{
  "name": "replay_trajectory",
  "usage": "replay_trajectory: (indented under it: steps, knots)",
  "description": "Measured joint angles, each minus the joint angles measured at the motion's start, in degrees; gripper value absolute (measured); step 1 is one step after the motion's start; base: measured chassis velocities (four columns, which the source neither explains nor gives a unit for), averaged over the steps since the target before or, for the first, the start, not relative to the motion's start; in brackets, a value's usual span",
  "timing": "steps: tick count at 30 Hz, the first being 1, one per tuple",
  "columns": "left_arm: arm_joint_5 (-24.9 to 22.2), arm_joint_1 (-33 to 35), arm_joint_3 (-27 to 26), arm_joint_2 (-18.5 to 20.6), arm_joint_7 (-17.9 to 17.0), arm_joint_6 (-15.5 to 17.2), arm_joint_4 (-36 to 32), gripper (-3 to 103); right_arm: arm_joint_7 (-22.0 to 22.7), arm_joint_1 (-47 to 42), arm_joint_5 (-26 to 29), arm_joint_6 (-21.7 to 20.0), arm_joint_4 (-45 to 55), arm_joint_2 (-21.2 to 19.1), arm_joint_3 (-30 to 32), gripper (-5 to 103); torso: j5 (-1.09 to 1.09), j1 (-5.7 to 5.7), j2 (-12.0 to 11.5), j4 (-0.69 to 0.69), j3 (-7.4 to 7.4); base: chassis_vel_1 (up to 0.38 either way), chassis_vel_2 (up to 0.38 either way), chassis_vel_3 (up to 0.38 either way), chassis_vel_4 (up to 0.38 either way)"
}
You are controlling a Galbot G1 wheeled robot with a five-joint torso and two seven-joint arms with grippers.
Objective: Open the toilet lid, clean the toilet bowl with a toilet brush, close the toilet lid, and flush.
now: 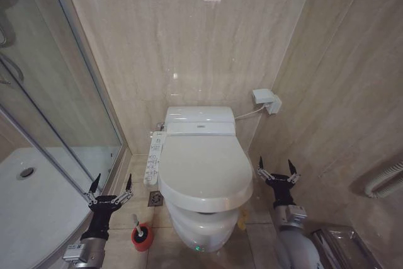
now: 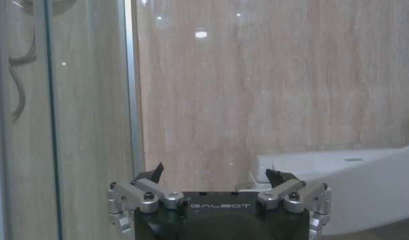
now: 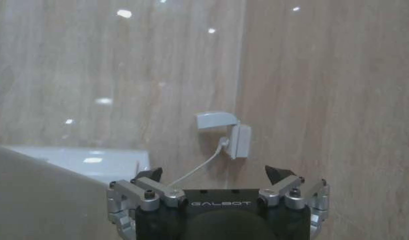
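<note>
The glossy white toilet lid point(image 1: 204, 169) is partly raised, hiding the toilet bowl's inside; only the bowl's white outer body point(image 1: 196, 226) shows below it. The toilet brush point(image 1: 141, 232), a thin white handle in a red round holder, stands on the floor at the toilet's left front. My left gripper point(image 1: 111, 181) hangs open and empty left of the toilet, just above and left of the brush. My right gripper point(image 1: 276, 168) is open and empty to the right of the lid. The left wrist view shows the lid's edge point(image 2: 374, 187) beyond the left gripper point(image 2: 215, 173).
A glass shower enclosure point(image 1: 56, 99) with a white tray point(image 1: 31, 206) stands at left. A button panel point(image 1: 153, 157) runs along the toilet's left side. A wall socket with cable point(image 1: 267, 101) sits right of the tank point(image 1: 199, 120). A floor drain point(image 1: 155, 198) lies beside the bowl.
</note>
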Motion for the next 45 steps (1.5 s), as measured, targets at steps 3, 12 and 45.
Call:
replay_trajectory:
  steps: [3, 12, 45]
  knots:
    - [0.00, 0.00, 0.00, 0.00, 0.00, 0.00, 0.00, 100, -1.91, -0.74, -0.46, -2.86, 1.94, 0.09, 1.29, 100, 0.00, 0.00, 0.00, -0.01, 0.00, 0.000, 0.000, 0.000, 0.000]
    - [0.00, 0.00, 0.00, 0.00, 0.00, 0.00, 0.00, 100, -4.83, -1.03, -0.49, -7.64, 4.43, 2.25, 1.97, 100, 0.00, 0.00, 0.00, 0.00, 0.00, 0.000, 0.000, 0.000, 0.000]
    - [0.00, 0.00, 0.00, 0.00, 0.00, 0.00, 0.00, 100, -5.60, 0.35, 0.11, -6.26, 3.78, 5.80, 0.08, 100, 0.00, 0.00, 0.00, 0.00, 0.00, 0.000, 0.000, 0.000, 0.000]
